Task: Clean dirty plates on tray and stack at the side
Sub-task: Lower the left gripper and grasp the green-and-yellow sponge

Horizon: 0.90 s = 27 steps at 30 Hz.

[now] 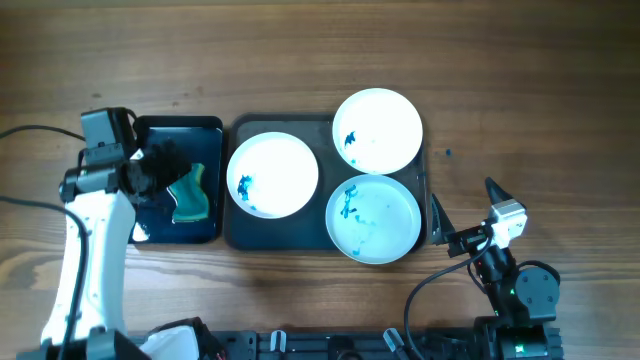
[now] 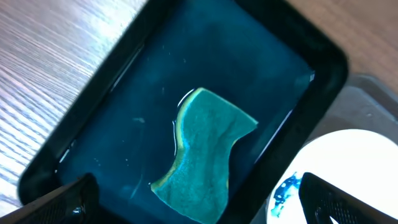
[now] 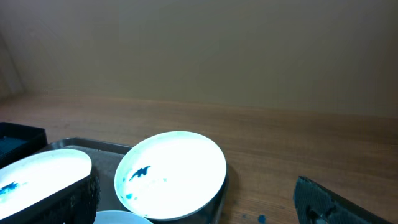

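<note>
Rims give your safest hold on the stiff, slick round white blue-smeared plates (image 1: 272, 175); left gripper (image 1: 163, 172) and right gripper (image 1: 463, 200) gape empty.

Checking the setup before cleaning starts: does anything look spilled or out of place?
The far right plate hangs over the far rim of the tray, the near right plate over its near rim. All three, with the left plate, carry blue smears. A small blue speck lies on the table right of the tray.
</note>
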{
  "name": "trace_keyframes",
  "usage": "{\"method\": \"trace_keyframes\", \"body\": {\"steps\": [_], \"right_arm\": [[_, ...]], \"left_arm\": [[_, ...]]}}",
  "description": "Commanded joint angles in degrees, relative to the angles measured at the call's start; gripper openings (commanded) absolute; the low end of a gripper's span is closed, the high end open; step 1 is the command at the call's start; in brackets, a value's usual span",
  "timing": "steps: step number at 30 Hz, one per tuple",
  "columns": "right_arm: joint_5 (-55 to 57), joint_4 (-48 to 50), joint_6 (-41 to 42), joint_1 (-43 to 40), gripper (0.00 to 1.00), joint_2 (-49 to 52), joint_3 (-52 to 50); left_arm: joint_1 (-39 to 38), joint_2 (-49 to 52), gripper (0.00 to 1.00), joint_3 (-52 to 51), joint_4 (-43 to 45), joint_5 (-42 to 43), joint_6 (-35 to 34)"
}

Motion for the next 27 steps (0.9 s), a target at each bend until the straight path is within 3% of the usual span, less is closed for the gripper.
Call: {"method": "trace_keyframes", "body": {"steps": [1,5,9,11,15,23,27], "right_arm": [[-0.94,0.33,0.81,0.24,1.00,-0.24,-0.07],[-0.94,0.33,0.81,0.26,1.00,-0.24,-0.07],[-0.94,0.33,0.81,0.24,1.00,-0.24,-0.07],[-0.94,0.33,0.81,0.24,1.00,-0.24,-0.07],[-0.94,0.33,0.83,0.26,1.00,-0.24,-0.07],[-0.94,0.33,0.83,0.24,1.00,-0.24,-0.07],[-0.94,0.33,0.81,0.26,1.00,-0.24,-0.07]], "left_arm": [[0.26,4.63,1.00,0.37,0.09,0.96,-0.68],[0.26,8.68,1.00,0.37,0.68,0.52,-0.68],[0.26,12.35,0.79,0.35,1.88,0.55,-0.46],[0.24,13.66,0.87,0.35,2.38,0.87,-0.48],[0.15,15.74,0.82,0.28,2.36,6.08,-0.46],[0.15,19.15,0.87,0.26,2.78,9.07,4.50],[0.15,20.09,0.77,0.26,2.32,11.30,4.50]]}}
